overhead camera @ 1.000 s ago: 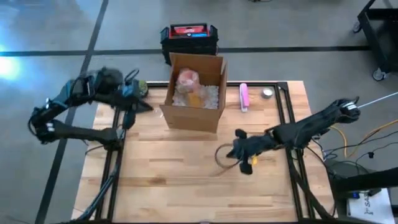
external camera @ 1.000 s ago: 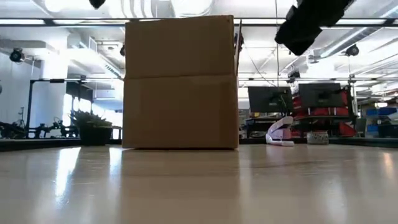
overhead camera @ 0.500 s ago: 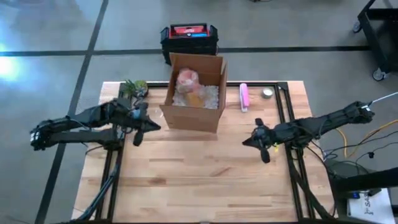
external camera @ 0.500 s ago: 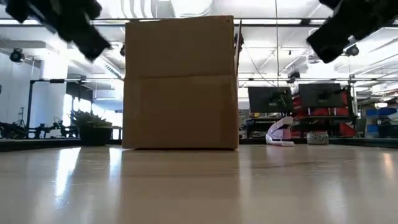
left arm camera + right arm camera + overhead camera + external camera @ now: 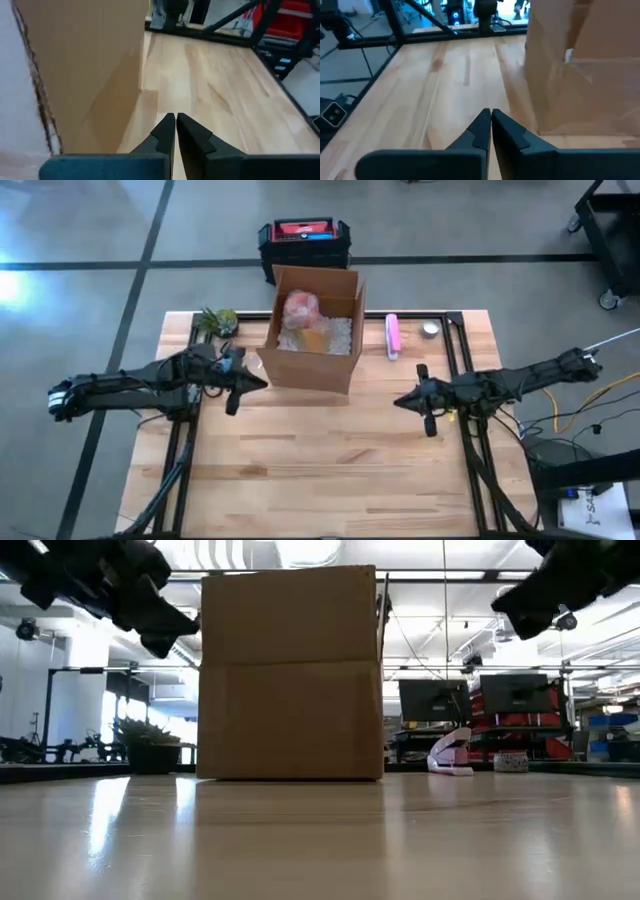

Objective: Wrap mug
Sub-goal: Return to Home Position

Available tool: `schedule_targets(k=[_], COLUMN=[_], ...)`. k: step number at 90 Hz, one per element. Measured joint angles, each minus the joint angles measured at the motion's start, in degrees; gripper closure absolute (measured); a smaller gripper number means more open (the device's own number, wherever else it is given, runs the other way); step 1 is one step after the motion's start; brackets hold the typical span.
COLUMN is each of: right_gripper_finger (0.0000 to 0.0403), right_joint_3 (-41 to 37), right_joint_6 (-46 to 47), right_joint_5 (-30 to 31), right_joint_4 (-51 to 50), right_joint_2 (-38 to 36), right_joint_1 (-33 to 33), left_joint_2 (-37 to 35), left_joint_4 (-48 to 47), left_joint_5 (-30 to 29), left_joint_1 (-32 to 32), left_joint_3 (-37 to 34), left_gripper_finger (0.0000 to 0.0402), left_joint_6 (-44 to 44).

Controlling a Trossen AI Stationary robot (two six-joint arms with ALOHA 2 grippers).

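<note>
The mug (image 5: 313, 337) shows as an orange-yellow shape under clear wrap, lying inside the open brown cardboard box (image 5: 312, 365) in the upper middle of the high view. A pinkish wrapped bundle (image 5: 302, 306) sits just above it in the box, and pale packing material (image 5: 338, 331) lies to its right.

In the low view the box (image 5: 290, 675) stands upright at centre frame, and its walls hide the mug.

The left gripper (image 5: 256, 380) hangs just left of the box's lower left corner, outside the box and apart from the mug. In the left wrist view its fingers (image 5: 165, 131) are pressed together with nothing between them, and the box wall (image 5: 85, 65) stands close by.

The right gripper (image 5: 401, 400) hangs to the lower right of the box, farther off, over the bare table (image 5: 330, 470). Its fingers (image 5: 479, 127) also meet tip to tip and grip nothing.

In the low view both arms show only as dark shapes in the upper corners.

A small plant (image 5: 217, 321) stands left of the box. A pink object (image 5: 392, 336) and a small round item (image 5: 430, 330) lie to its right. A black and red case (image 5: 303, 237) sits on the floor above the table.
</note>
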Motion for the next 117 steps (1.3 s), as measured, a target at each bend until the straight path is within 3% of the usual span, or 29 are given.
schedule_targets(k=[16,34,45,75,90,105,117], right_gripper_finger=[0.0403,0.0403,0.0403,0.0403,0.0403,0.0403,0.0403], right_joint_3=[-6.5,-9.2,-10.9,-16.9,-17.1,-17.3,-17.3], right_joint_6=[-1.2,-4.4,-7.0,-8.4,-7.8,-9.3,-9.6], right_joint_5=[0.5,1.6,-0.9,-3.1,-3.7,-13.1,-11.7], right_joint_4=[0.5,2.9,7.7,6.4,4.7,4.2,4.0], right_joint_2=[-11.8,-12.0,-15.3,-28.6,-28.1,-28.7,-28.7], right_joint_1=[-2.6,-6.8,-9.6,-14.9,-15.0,-15.0,-15.0], left_joint_2=[-2.8,-3.3,-3.2,-3.3,-3.3,-3.7,-3.9], left_joint_4=[6.3,12.2,12.1,12.8,14.8,15.8,15.8], left_joint_5=[0.4,1.8,3.1,3.9,4.0,5.6,5.8], left_joint_1=[0.6,0.7,0.7,0.7,0.7,0.7,0.7], left_joint_3=[-4.7,-7.5,-8.1,-8.1,-8.3,-8.5,-8.5], left_gripper_finger=[0.0397,0.0399,0.0395,0.04,0.0395,0.0398,0.04], left_joint_6=[0.4,-2.0,-2.6,-2.9,-4.0,-4.0,-4.0])
